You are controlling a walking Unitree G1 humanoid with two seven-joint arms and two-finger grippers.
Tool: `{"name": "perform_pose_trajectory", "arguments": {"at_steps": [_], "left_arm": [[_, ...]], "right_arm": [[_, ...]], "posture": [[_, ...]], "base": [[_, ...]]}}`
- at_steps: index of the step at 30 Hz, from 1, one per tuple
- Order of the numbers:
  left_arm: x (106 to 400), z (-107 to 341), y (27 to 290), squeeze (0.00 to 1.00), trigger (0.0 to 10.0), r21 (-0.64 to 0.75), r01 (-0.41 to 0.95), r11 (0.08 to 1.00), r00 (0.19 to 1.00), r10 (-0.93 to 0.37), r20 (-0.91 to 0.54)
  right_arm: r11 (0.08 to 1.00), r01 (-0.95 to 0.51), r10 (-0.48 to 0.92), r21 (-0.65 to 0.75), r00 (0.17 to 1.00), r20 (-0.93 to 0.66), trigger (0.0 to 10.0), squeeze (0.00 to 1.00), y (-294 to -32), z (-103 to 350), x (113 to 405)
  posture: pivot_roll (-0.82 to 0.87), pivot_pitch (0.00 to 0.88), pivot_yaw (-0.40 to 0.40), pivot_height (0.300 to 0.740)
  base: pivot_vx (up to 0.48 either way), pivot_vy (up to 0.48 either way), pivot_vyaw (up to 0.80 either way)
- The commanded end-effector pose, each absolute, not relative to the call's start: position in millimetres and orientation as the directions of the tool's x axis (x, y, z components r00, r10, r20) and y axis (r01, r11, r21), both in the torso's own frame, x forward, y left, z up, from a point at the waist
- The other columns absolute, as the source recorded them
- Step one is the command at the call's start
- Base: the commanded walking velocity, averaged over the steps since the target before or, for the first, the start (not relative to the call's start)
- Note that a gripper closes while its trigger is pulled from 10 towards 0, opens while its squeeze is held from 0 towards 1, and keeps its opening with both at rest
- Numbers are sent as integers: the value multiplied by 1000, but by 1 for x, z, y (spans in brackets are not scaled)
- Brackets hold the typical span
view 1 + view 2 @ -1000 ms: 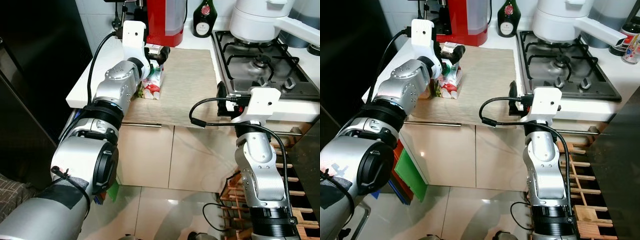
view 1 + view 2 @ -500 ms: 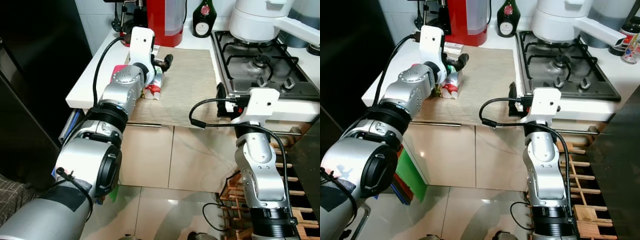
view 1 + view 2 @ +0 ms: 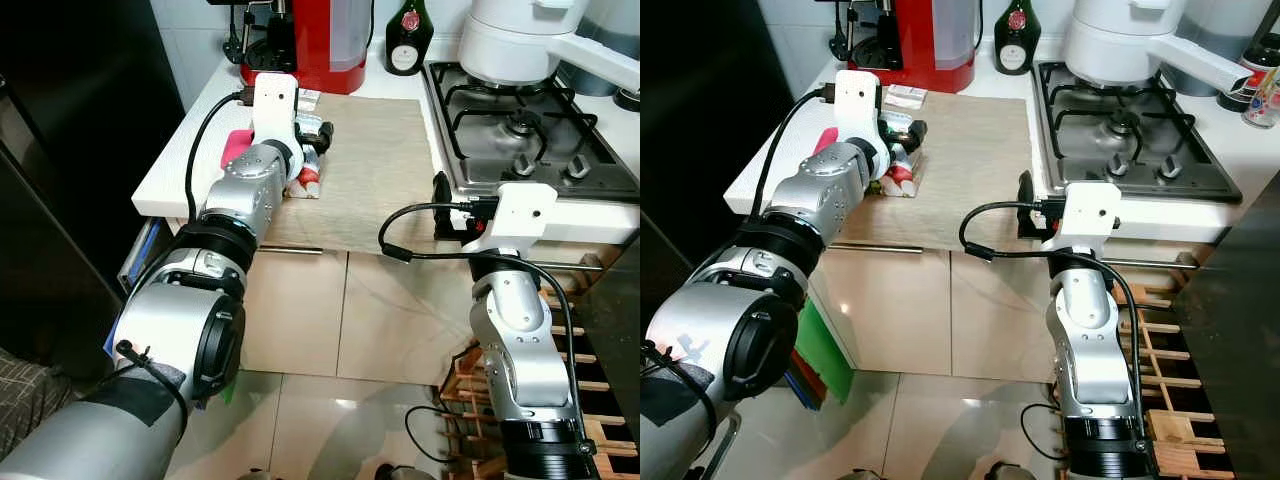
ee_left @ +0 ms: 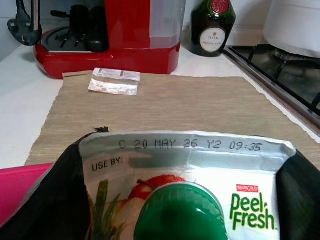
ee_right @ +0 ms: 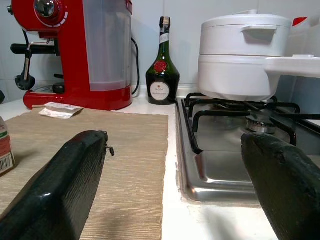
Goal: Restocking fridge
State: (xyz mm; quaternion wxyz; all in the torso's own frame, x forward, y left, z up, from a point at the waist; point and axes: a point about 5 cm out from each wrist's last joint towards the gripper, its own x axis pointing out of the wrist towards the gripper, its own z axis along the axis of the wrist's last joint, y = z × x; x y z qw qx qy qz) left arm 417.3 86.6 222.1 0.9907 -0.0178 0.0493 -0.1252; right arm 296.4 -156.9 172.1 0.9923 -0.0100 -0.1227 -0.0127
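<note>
The step in hand is the pickup: the left gripper (image 4: 175,200) is open around a Peel Fresh juice carton (image 4: 187,170), one black finger (image 4: 47,200) on each side, at about ten o'clock on the woven mat (image 3: 375,170), with the red coffee machine (image 3: 320,40) beyond it at twelve. The right gripper (image 5: 175,175) waits released near the hob (image 3: 520,125). Next, I judge, comes gripping the carton, lifting it clear and turning toward the fridge.

Bright, even indoor light; sharp views, dark shadowed left edge.
</note>
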Motion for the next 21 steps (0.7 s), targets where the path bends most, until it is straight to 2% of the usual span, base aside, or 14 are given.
{"name": "perform_pose_trajectory", "arguments": {"at_steps": [1, 5, 6, 17, 21], "left_arm": [[415, 212, 85, 0, 10000, -35, 248, 968, 960, -250, -122], [416, 213, 85, 0, 10000, -26, 249, 968, 961, -250, -115], [416, 213, 86, 0, 0, -1, 245, 970, 964, -243, -111], [415, 210, 87, 0, 0, -12, 231, 973, 966, -231, -119], [416, 218, 87, 0, 0, -17, 233, 972, 970, -233, -63]], "right_arm": [[1000, 12, -7, -19, 970, 245, 10000, 0, -153, 174, 297], [1000, 12, -7, -19, 970, 244, 10000, 0, -153, 174, 297], [1000, 13, -8, -19, 970, 245, 10000, 0, -153, 174, 297], [1000, 17, -12, -18, 970, 242, 10000, 0, -154, 173, 298], [1000, 20, -14, -20, 970, 244, 10000, 0, -155, 173, 298]], "posture": [[-92, 0, 56, 740], [-93, 0, 56, 740], [-94, 0, 57, 740], [-96, 0, 58, 740], [-97, 0, 57, 740]], "base": [[0, 0, 0], [0, 0, 0], [0, 0, 0], [0, 0, 0], [0, 0, 0]]}}
